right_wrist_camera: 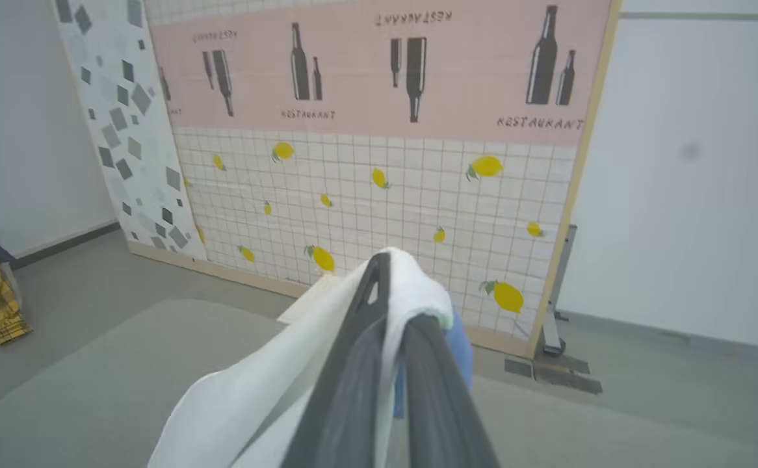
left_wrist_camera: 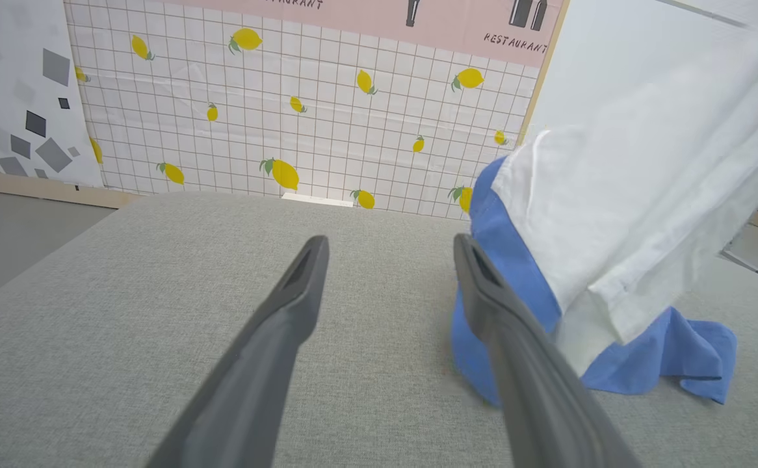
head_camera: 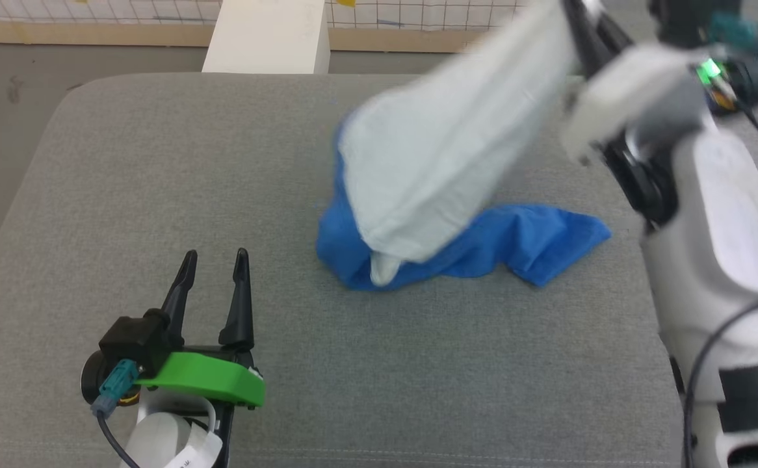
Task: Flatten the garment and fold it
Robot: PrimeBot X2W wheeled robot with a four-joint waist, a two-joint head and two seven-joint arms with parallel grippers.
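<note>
On the grey cushion (head_camera: 158, 195) in front of you, the shirt (head_camera: 431, 162) was half raised: its white body hung stretched up toward the far right, while the blue sleeves and shoulders lay bunched on the cushion below. Your right gripper (right_wrist_camera: 397, 305) had its 2 fingers pinched together on the white cloth, which draped over them. Your left gripper (head_camera: 216, 255) sat low at the near left, apart from the shirt, its 2 fingers spread wide and holding nothing.

White and royal-blue garment (head_camera: 431, 188) on a grey worktop (head_camera: 158, 195); wall panel (left_wrist_camera: 301, 110) of white grid, yellow lemons; green-mounted left gripper (head_camera: 213, 273).
</note>
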